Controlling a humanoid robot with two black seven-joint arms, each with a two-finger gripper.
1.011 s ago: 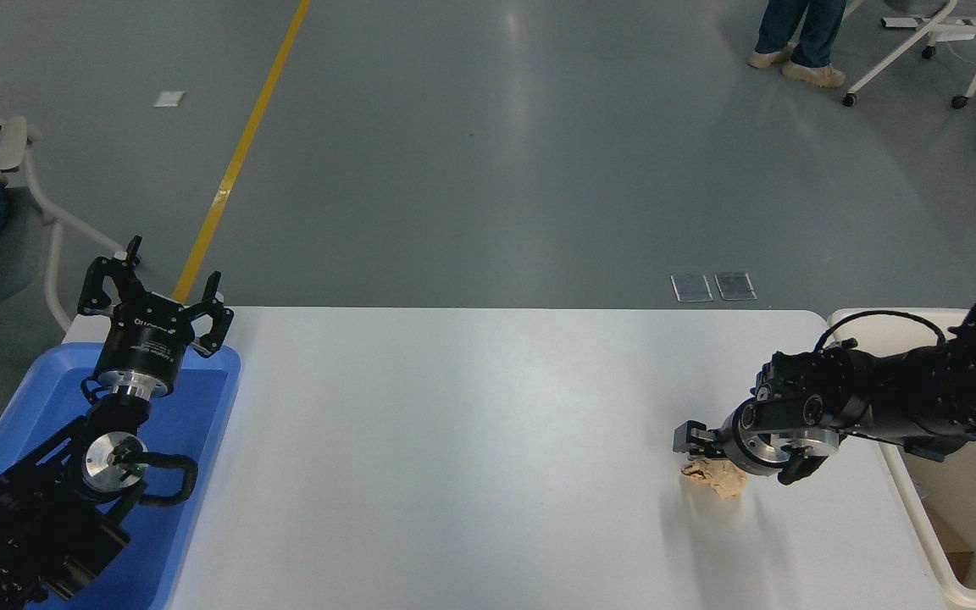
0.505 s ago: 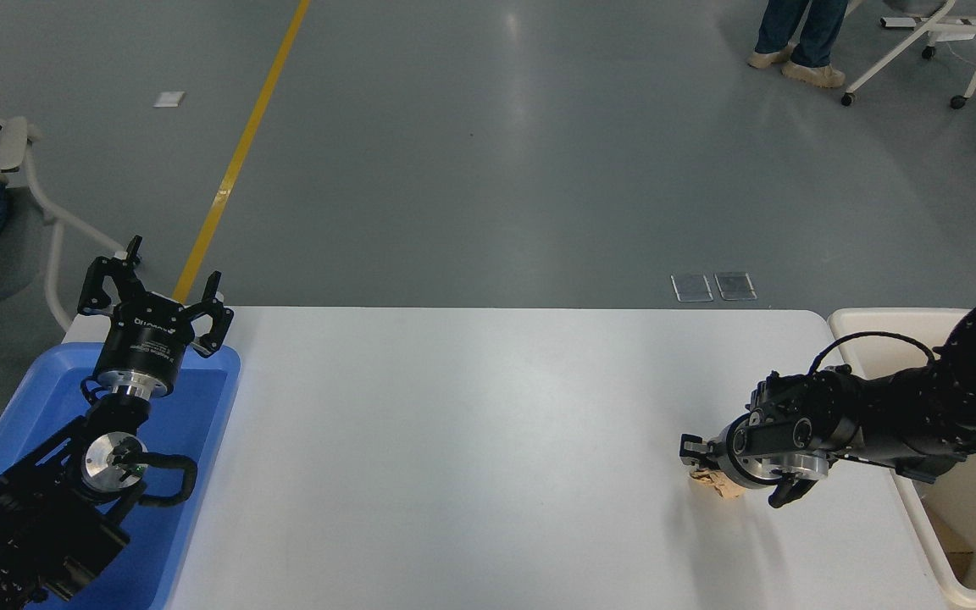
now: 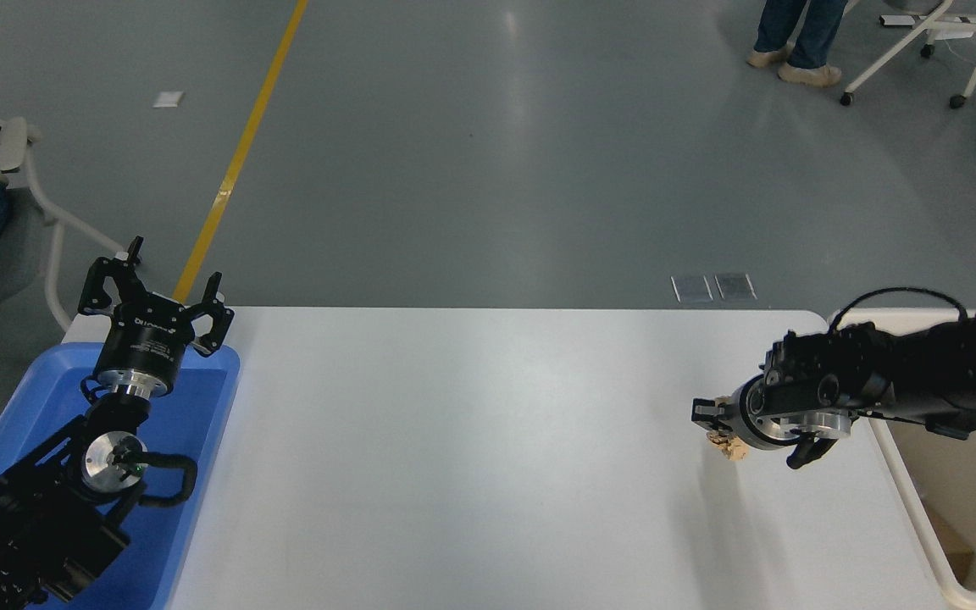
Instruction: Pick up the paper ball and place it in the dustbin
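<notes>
Right gripper [image 3: 721, 428]: reaching in from the right edge over the table's right end, its fingers closing around the paper ball [image 3: 729, 446], pinching it at the tips; only a small tan lump is showing under the wrist, the rest being covered by the black gripper body and silver flange

Paper ball: hanging in the grip just under and left of the wrist, a faint shadow lying on the white table [image 3: 471, 440] below it; whether it is clear of the surface is hard to make out from here

Dustbin [image 3: 903, 483]: standing just off the table's right end, beside the gripper; cream rim and inner wall showing, its far part hidden behind the right arm, its right side cut off by the picture edge

Left gripper [image 3: 153, 296]: parked at the lower left over the blue tray [image 3: 200, 440], fingers spread wide, holding nothing

Person's legs [image 3: 793, 42]: standing on the grey floor at the top right, upper body cut off
</notes>
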